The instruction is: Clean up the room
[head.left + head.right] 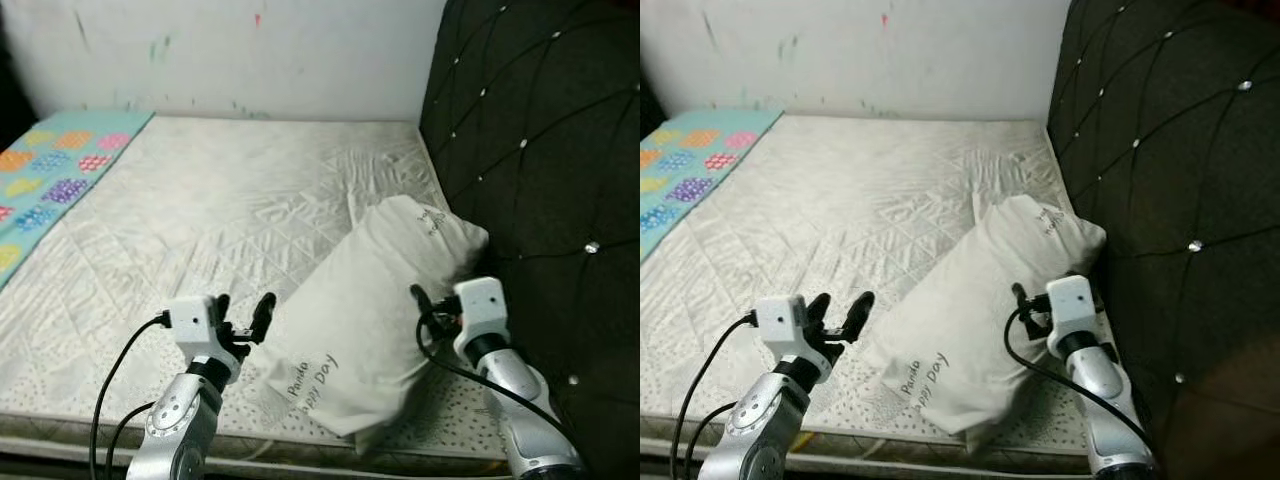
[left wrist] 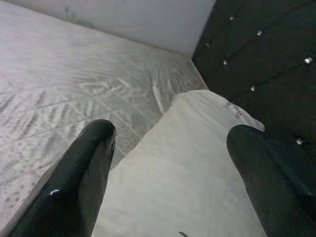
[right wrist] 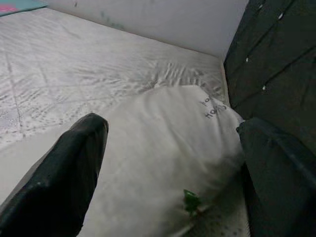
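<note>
Here, through my left eye, a white pillow (image 1: 375, 320) lies slantwise on the bed (image 1: 220, 210), its far end just beside the dark tufted headboard (image 1: 545, 150) and its near end close to the bed's front edge. Dark print near that near corner reads "Panda" and "Day", with a word between them that I cannot read. More small writing near the far end is too small to make out. The cover looks plain, soft and lightly creased. My left tool (image 1: 247, 320) sits just beside the pillow's near left corner with its black fingers spread apart. My right tool (image 1: 425, 305) is above the pillow's right side, and I cannot tell how its fingers stand from here. A patterned teal sheet (image 1: 50, 170) covers the bed's far left corner.

In my left wrist view, both spread fingers (image 2: 74, 177) frame the pillow, which fills the space between them.

In my right wrist view, the fingers (image 3: 64, 177) stand wide apart over the pillow, holding nothing. A small green mark (image 3: 191, 201) sits on the cover, and dark letters near the headboard end stay unreadable.
</note>
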{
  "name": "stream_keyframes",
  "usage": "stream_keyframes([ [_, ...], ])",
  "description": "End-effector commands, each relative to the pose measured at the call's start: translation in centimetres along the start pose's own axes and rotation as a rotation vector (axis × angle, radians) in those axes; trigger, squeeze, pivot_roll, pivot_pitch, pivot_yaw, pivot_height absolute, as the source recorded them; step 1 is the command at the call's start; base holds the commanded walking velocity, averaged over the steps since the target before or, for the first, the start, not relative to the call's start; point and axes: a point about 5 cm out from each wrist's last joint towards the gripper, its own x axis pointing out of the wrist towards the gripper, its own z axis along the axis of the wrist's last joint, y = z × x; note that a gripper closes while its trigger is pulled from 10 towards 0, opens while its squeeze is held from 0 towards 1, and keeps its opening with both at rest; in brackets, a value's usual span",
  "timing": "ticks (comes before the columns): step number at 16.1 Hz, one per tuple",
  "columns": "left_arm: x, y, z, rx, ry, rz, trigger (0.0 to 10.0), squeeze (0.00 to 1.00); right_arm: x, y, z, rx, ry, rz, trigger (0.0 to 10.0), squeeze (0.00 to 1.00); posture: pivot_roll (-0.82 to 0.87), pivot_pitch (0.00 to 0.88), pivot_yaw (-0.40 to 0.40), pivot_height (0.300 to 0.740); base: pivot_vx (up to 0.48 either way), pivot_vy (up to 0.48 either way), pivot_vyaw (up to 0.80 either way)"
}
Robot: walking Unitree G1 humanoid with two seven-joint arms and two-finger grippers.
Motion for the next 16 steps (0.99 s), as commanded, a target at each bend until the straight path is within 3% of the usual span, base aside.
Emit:
stream_keyframes([
  [1,-0.3,0.9,0.2,0.017,0.006,0.041,10.0,0.0,0.2,0.5,0.4,0.011,-0.017,0.016,10.0,0.0,-0.08,0.0,-0.006,0.74,0.0,0.0,0.0],
  [6,-0.7,1.5,-0.7,0.024,0.062,0.097,10.0,0.0,0.3,1.0,0.1,-0.012,0.004,0.038,10.0,0.0,-0.06,0.0,-0.015,0.74,0.0,0.0,0.0],
  [12,-0.5,3.0,-1.9,0.044,0.169,0.172,10.0,0.0,1.4,1.2,-2.2,-0.021,0.221,0.056,10.0,0.0,-0.06,0.0,-0.007,0.74,0.0,0.0,0.0],
  [15,-0.9,4.4,-1.9,0.087,0.198,0.207,10.0,0.0,0.3,1.4,-3.5,-0.011,0.298,0.115,10.0,0.0,-0.06,0.0,-0.01,0.74,0.0,0.0,0.0],
  [16,-1.7,4.7,-1.9,0.097,0.203,0.221,10.0,0.0,-1.1,1.7,-4.2,-0.015,0.337,0.157,10.0,0.0,-0.06,0.0,-0.017,0.74,0.0,0.0,0.0],
])
